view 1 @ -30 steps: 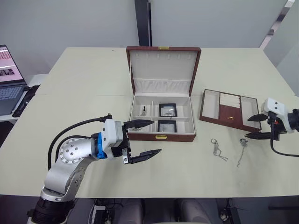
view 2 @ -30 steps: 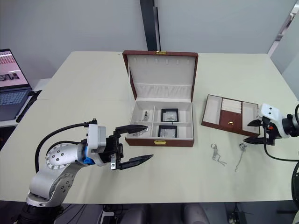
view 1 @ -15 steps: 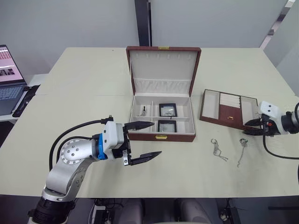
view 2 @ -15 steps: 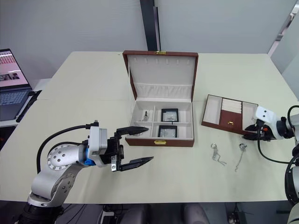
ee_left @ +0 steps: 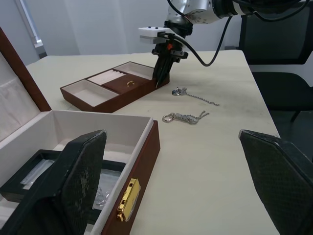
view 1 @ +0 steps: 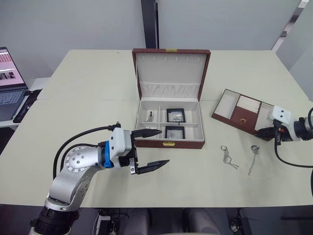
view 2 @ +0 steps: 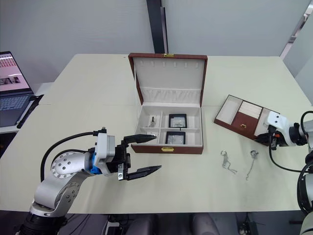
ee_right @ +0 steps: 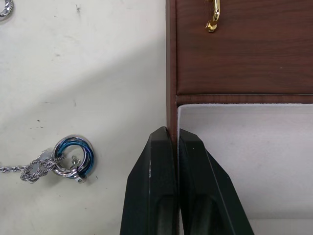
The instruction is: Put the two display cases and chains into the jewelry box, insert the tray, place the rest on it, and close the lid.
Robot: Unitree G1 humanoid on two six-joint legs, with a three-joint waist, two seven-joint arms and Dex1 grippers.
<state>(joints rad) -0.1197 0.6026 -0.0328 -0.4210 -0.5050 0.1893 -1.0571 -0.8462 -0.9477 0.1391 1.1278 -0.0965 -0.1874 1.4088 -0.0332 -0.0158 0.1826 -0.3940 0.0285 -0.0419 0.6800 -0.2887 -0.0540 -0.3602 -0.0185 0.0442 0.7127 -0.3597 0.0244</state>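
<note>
From the head camera we see the jewelry box [view 1: 169, 122] open at the middle of the table [view 1: 88, 93], its lid [view 1: 170, 68] standing upright at its 12 o'clock side, with the two display cases [view 1: 175, 123] already lying in the cream compartments and what may be a chain in the compartment at their 9 o'clock, too small to be sure of. The tray [view 1: 242, 116] sits at the box's 3 o'clock, turned askew, and the right gripper [view 1: 268, 132] grips its near corner; two chains [view 1: 229, 157] lie loose on the table at the tray's 7 o'clock. The left gripper [view 1: 150, 149] hovers just off the box's front corner at 7 o'clock, fingers spread wide and empty. In the left wrist view we look past those open fingers [ee_left: 80, 169] over the box's gold clasp [ee_left: 125, 201] to the tray and the right gripper beyond, the two chains lying between. In the right wrist view the right fingers [ee_right: 156, 186] are pinched tight on the tray's thin rim wall, one inside the cream compartment, one outside, with a chain's ring [ee_right: 74, 156] near them. We judge the step to be turning the tray in place on the table; with so narrow a hold on one corner, we should turn slowly and keep it level. The loose chains lie near the path and may be dragged, and the laptop [view 1: 10, 83] at the table's far 9 o'clock is well apart.
</note>
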